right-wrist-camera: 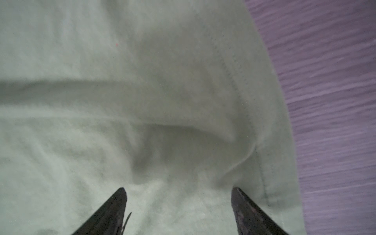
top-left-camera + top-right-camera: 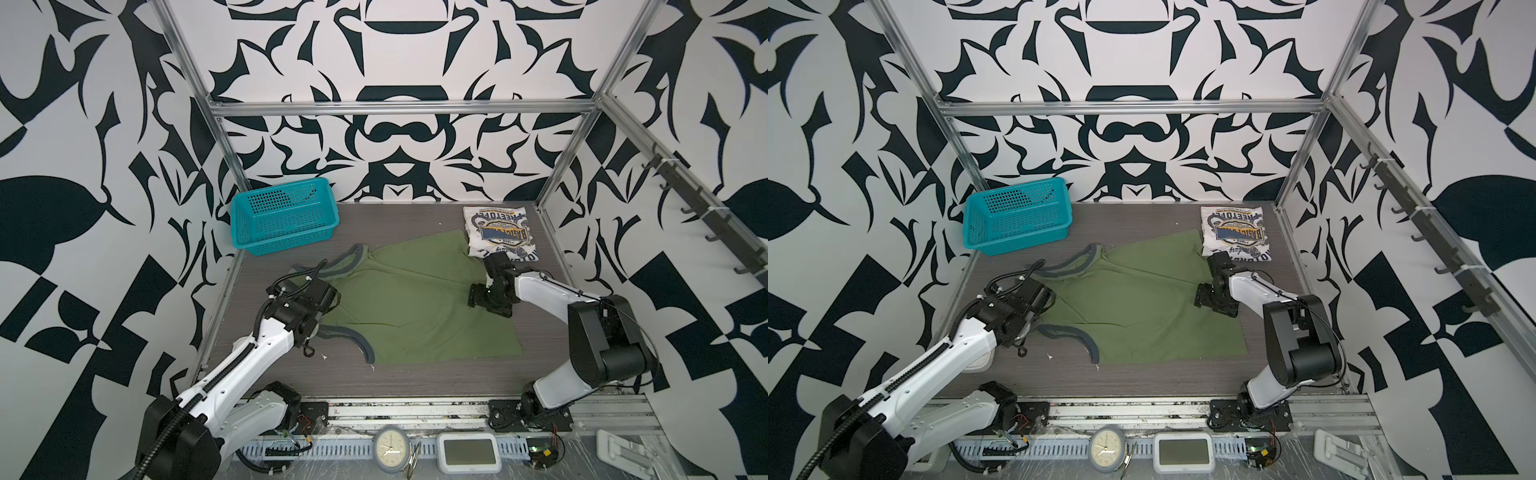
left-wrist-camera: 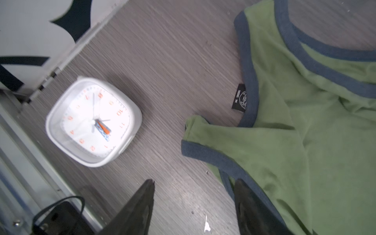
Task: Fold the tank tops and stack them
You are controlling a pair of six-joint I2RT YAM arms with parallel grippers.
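The olive green tank top (image 2: 415,307) (image 2: 1142,307) lies spread and creased across the middle of the table, navy-trimmed straps to the left, hem to the right. The white tank top (image 2: 498,232) (image 2: 1235,232) sits folded at the back right, badge print up. My left gripper (image 3: 194,181) is open at the green top's (image 3: 315,142) left edge. One fingertip (image 3: 244,195) is over the navy trim and bare table shows between the fingers. My right gripper (image 1: 178,188) is open just above the green cloth (image 1: 142,101) near its right hem, holding nothing.
A teal mesh basket (image 2: 286,220) stands at the back left. A square white clock (image 3: 93,122) lies on the table by the left rail, close to my left arm. A round clock (image 2: 392,449) and a small display (image 2: 469,453) sit on the front rail.
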